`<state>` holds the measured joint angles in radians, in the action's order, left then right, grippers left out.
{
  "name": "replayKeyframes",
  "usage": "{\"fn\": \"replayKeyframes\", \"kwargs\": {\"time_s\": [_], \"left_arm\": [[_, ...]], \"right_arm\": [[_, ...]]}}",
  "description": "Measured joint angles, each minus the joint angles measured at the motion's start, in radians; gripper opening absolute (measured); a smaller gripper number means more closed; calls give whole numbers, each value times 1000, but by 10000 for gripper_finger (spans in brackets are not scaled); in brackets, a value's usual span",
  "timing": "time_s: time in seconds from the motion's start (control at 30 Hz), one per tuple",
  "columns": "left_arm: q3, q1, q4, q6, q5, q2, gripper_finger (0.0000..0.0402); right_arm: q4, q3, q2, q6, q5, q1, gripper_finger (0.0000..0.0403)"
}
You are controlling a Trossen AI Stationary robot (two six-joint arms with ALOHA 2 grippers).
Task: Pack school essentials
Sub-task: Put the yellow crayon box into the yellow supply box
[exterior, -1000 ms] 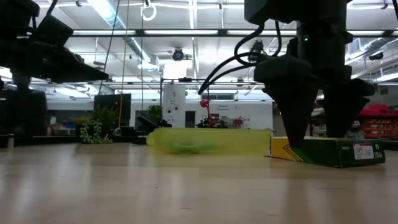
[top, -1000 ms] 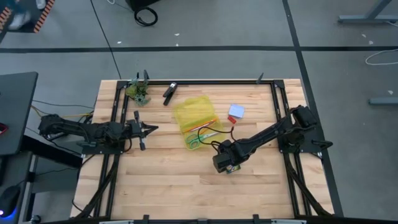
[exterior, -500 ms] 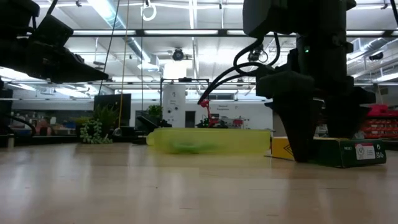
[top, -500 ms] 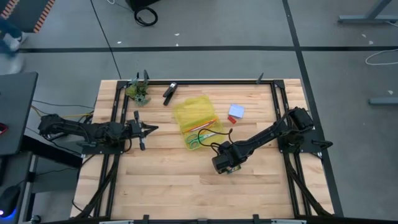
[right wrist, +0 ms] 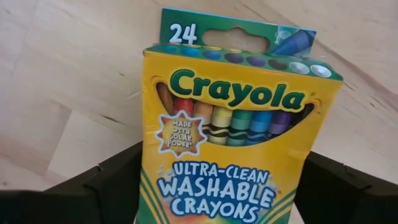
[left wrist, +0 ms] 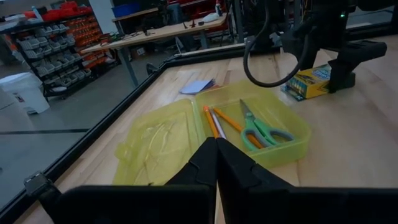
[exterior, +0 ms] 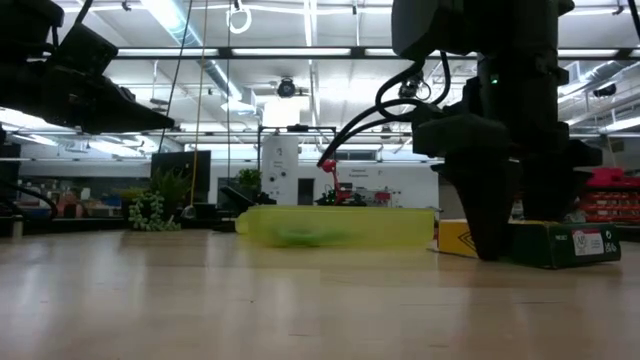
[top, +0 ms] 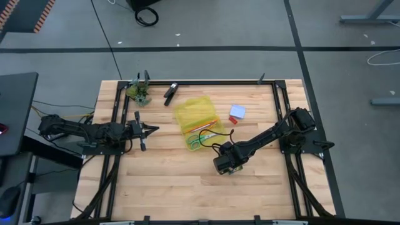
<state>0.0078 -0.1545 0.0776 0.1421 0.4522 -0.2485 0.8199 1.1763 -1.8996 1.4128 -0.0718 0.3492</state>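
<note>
Left to right: left gripper [top: 152, 129] parked at the left side of the table, fingers pressed together with nothing in them, pointing at the yellow case [top: 198, 122]; the left wrist view shows the case open, with two orange pencils [left wrist: 219, 124], a purple pen [left wrist: 219, 122] and green-handled scissors [left wrist: 260, 129] already in the tray half, lid half bare. Pale blue notepad [top: 237, 112] and tiny red eraser [top: 233, 120] lie on the wood just right of the case, toward the far side, untouched. Right gripper [top: 229, 167] is down over the crayon box [right wrist: 231, 137], which lies flat on the table near-right of the case; its fingers straddle the box's two long sides, spread about as wide as the box, and we can't tell whether the pads are already pressing the card. We judge the step in hand is picking up the crayons, with notepad and eraser to follow. The box should be light, thin card over loose sticks, so it's stiff along its length but will dent if squeezed hard; glossy print may slip. Best hold is across the narrow width near the middle, not at the hang tab end, so it stays level on the way to the tray
</note>
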Motion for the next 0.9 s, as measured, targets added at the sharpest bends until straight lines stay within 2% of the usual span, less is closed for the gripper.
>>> {"fn": "replayKeyframes", "kwargs": {"time_s": [0.27,0.47,0.73,0.9], "left_arm": [[0,0,0,0,0,0,19],[0,0,0,0,0,0,10],[0,0,0,0,0,0,19],[0,0,0,1,0,0,13]], "right_arm": [[8,4,1,-33,-2,-11,344],[16,6,4,-53,-2,-33,343],[14,7,8,-104,92,-67,343],[12,13,23,-128,107,-81,343]]}}
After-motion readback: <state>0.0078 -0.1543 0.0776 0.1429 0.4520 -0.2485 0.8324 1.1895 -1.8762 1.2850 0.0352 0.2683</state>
